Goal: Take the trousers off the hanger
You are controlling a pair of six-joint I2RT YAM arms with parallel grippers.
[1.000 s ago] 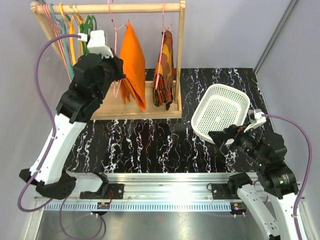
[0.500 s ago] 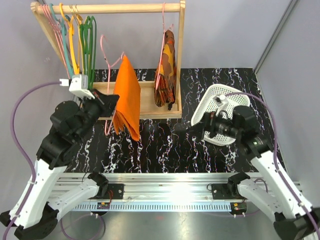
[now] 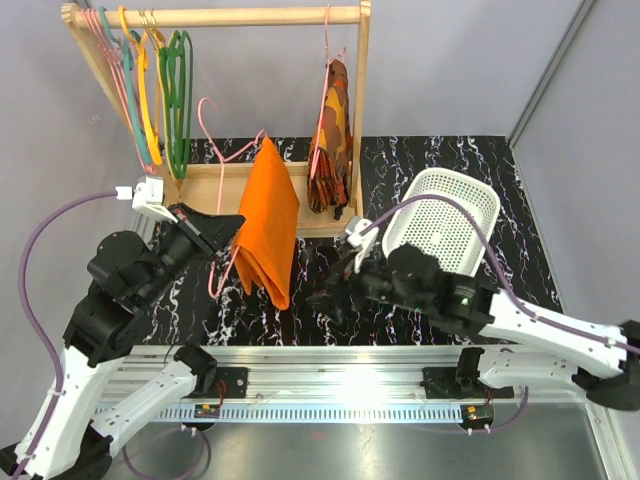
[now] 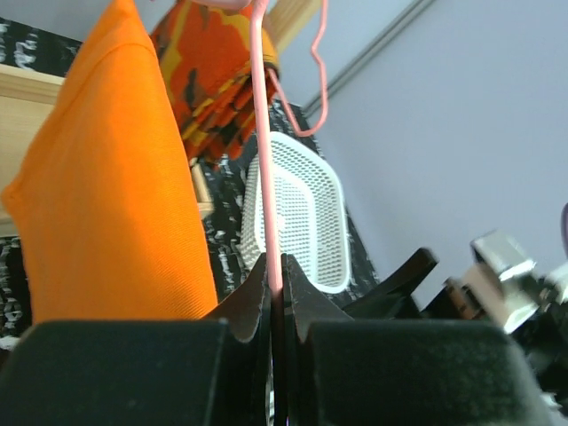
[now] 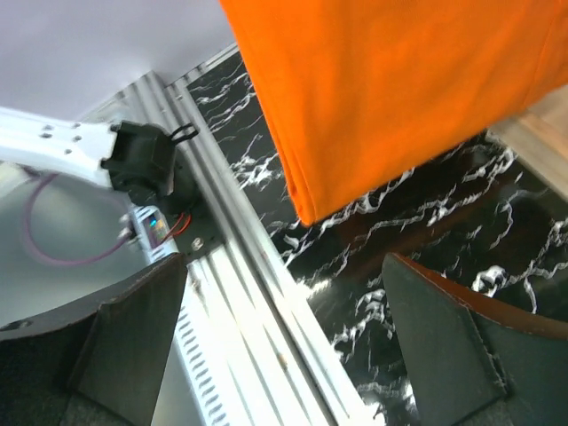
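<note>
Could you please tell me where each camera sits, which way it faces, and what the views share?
Top external: above and behind the arms, looking down on the table, rack and basket; both arms show, left gripper shut on the hanger, right gripper open.
Left wrist: looks along the hanger past the trousers to the basket; its gripper pinches the hanger.
Right wrist: faces the trousers' lower end over the table; its open gripper frames the view.
Shared: all three show the trousers.

One rack [image 3: 250,16], one basket [image 3: 450,190], two garments, orange trousers [image 3: 268,230] and patterned cloth [image 3: 332,150], two arms, left arm [image 3: 125,280] and right arm [image 3: 450,295], hangers [image 3: 178,100] too bunched to count.
</note>
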